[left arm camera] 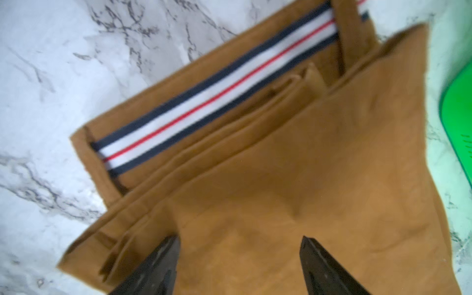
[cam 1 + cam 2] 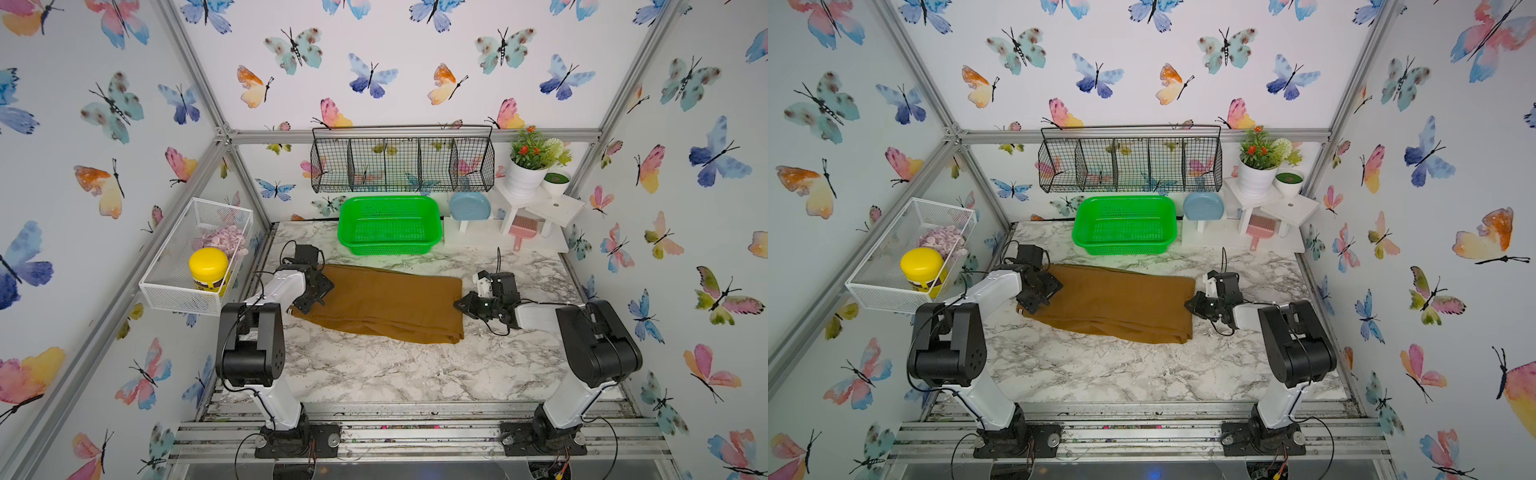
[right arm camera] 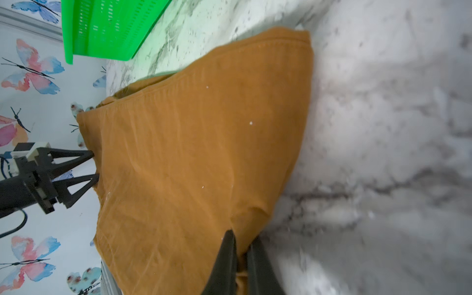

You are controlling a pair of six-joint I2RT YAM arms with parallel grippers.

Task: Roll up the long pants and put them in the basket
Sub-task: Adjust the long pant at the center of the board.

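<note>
In both top views the left arm rises from its base at the near edge of the white, grey-veined marble tabletop [image 2: 374,370]. It folds at the black elbow and sends its white forearm out and inward. The left gripper [image 2: 313,293] tips down onto the left end of the long pants [image 2: 386,305], mustard-brown cloth folded into a flat oblong across the middle of the table. The right arm reaches low and sideways, with the right gripper [image 2: 1192,305] lying close to the tabletop, its tips at the pants' right edge. A bright green perforated plastic basket [image 2: 390,224] stands just behind the pants and apart from them. On the left wall, a white wire-mesh tray [image 2: 166,286] holds a yellow-lidded jar [image 2: 208,266] whose label is too small to read.

In the left wrist view the two black fingers [image 1: 163,265] stand wide apart, their tips at the top layer of brown cloth with nothing clamped between them. Beyond them lies the waistband [image 1: 217,94], a white elastic band with two navy stripes and a thin red line. It shows inside the folded layers and carries no readable writing. A corner of the green basket is at the view's edge.

In the right wrist view the right gripper's black fingers [image 3: 227,260] are drawn almost together, pinching a small ridge of the pants' near edge between them. The cloth spreads away across the marble to the left gripper at its far end, whose fingers stand parted against that edge.
</note>
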